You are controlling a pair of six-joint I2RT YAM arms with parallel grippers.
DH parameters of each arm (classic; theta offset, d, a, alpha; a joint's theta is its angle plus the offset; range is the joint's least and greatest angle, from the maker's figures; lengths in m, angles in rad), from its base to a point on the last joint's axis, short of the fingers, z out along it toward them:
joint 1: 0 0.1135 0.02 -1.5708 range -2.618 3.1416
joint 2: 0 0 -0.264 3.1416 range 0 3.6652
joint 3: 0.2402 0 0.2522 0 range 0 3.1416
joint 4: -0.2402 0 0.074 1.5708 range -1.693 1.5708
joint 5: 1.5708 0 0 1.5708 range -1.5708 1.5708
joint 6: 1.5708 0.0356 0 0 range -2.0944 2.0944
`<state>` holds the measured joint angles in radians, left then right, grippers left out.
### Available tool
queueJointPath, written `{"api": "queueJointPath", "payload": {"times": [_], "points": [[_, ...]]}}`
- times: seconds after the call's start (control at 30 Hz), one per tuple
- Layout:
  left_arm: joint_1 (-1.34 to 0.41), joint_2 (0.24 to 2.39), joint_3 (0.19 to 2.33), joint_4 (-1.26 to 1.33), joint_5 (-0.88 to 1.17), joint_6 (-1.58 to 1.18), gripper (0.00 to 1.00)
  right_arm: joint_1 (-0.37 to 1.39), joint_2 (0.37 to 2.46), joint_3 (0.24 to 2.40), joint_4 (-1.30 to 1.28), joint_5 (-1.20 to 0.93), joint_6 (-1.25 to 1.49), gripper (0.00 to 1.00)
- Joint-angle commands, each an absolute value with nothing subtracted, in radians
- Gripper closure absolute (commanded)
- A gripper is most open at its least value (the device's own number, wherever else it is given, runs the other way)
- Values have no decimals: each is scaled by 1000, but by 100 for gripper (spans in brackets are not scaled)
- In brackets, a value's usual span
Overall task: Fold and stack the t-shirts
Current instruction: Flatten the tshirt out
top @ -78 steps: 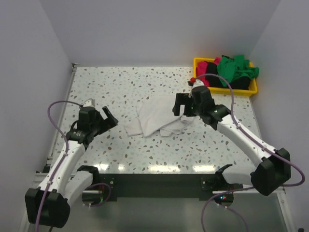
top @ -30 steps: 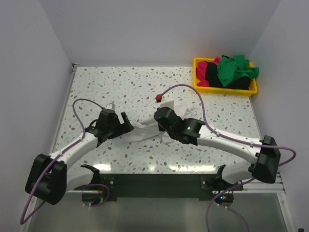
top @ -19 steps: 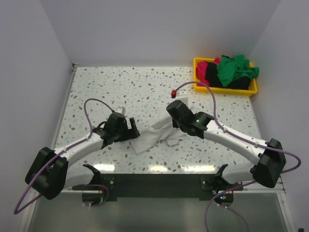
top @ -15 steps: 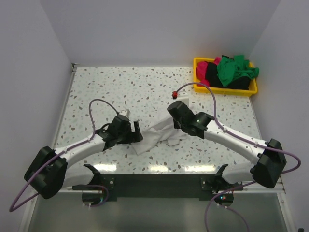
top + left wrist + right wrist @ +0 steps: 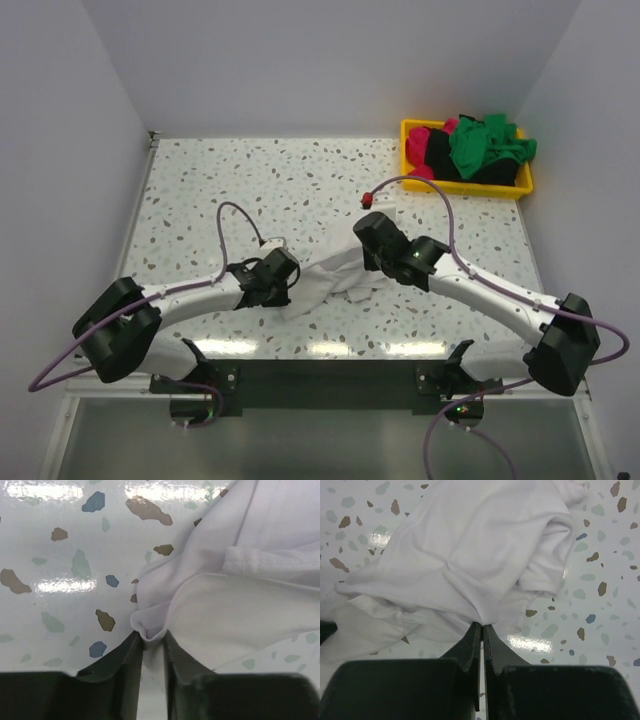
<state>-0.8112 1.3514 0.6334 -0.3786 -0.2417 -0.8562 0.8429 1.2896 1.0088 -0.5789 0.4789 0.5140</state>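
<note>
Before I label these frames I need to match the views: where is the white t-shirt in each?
Top external: white t-shirt in the middle of the picture.
Left wrist: fills the right side.
Right wrist: upper centre.
Shared landmark: the speckled tabletop under it.

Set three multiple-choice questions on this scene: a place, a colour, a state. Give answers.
1. Where is the yellow bin? A) far right corner of the table B) near left corner C) centre
2. What colour is the shirt lying on the table? A) green B) white C) black
3. The right hand is: A) open, empty B) gripping the bin C) shut on the shirt
Answers: 1 A, it sits at that corner; 2 B, the cloth is white; 3 C, its fingers pinch a fold.
</note>
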Motion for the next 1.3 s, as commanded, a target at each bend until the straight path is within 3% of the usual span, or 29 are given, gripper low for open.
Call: {"api": "queueJointPath", "payload": {"times": [0.0,0.03,0.3,0.5,0.63,0.77,1.07,1.27], "points": [[-839,1410,701,-409,-325,-902,79,838,1249,1008,-549,479,512,100],[-847,1414,716,-423,-348,-911,100,838,1243,1011,-551,485,508,100],[-853,1258,997,-574,-723,-875,100,831,1169,1147,-569,603,370,100],[-853,1160,1274,-537,-827,-666,100,830,1123,1383,-584,563,241,100],[-853,1095,1436,-460,-779,-523,100,831,1075,1552,-575,505,157,100],[-853,979,1517,-315,-608,-393,100,830,1052,1751,-601,362,133,100],[-853,956,1698,-331,-324,-331,100,831,1052,1974,-646,54,143,100],[-853,1012,1727,-328,-446,-319,100,831,1114,1985,-653,234,155,100]]}}
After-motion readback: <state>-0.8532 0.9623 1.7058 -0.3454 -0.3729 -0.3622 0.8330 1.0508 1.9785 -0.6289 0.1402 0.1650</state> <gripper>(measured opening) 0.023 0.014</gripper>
